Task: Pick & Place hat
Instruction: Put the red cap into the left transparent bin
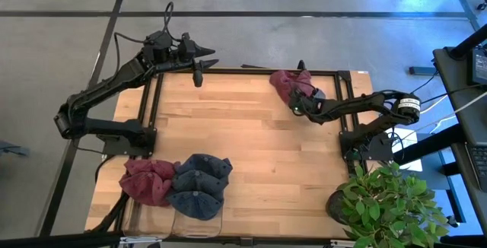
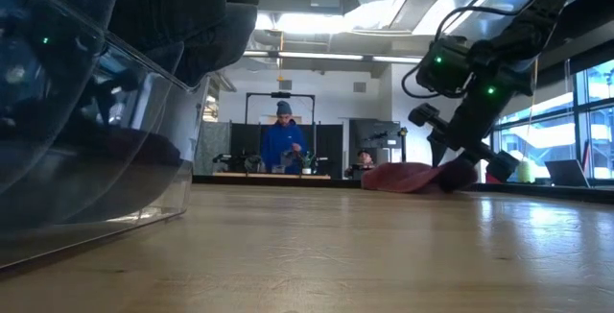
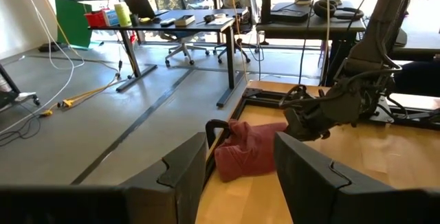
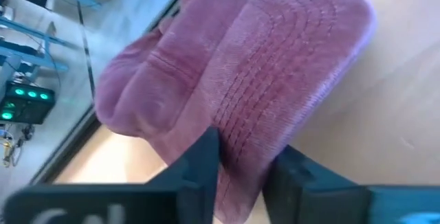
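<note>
Open wood across my table's [image 1: 266, 164] middle, passable. Obstacles: pile of caps [image 1: 179, 186] in clear bins [image 1: 194, 225] at near-left corner; red hat [image 1: 291, 84] at far-right edge; plant [image 1: 388, 202] near-right.

Red hats: at least three. One [image 1: 291, 85] sits at the right claw [image 1: 298, 105], brim between its fingers; the others lie far from both claws, at the near table edge.
Blue hats: two [image 1: 202, 173] [image 1: 196, 201], stacked beside the far red ones.
Clear bins: two [image 2: 86, 150].
Arms: two.
Potted plants: one [image 1: 388, 202].
Persons: one [image 2: 283, 140], beyond the table.
</note>
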Robot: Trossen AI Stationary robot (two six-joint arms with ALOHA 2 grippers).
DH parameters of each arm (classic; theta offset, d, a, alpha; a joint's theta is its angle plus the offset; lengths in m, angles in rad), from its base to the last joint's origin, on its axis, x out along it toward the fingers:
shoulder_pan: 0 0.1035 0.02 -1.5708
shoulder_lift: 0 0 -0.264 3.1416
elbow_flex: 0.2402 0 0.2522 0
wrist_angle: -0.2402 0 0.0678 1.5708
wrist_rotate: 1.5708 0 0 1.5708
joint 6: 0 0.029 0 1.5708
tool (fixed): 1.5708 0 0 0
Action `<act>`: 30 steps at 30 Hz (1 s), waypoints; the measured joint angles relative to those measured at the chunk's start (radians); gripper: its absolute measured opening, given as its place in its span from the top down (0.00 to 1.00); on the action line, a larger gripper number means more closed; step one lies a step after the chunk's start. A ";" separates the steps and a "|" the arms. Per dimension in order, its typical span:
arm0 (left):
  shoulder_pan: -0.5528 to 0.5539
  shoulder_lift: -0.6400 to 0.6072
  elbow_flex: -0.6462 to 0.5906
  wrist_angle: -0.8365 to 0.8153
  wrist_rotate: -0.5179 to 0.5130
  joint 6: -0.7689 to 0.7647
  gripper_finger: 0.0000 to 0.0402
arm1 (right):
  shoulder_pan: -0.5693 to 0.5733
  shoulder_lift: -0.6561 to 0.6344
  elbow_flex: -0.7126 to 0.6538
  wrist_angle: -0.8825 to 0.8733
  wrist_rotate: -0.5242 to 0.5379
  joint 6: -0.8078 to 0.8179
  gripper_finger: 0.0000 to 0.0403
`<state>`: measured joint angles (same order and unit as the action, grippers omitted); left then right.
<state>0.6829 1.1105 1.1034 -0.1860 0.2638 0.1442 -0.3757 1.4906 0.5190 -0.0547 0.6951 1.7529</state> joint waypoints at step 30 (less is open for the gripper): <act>-0.146 0.000 0.001 -0.126 0.025 -0.393 0.43 | 0.343 -0.368 0.373 -0.058 -0.217 -1.307 0.96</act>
<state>0.5367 1.1107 1.1042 -0.3117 0.2885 -0.2486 -0.0327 1.1224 0.8923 -0.1125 0.4778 0.4455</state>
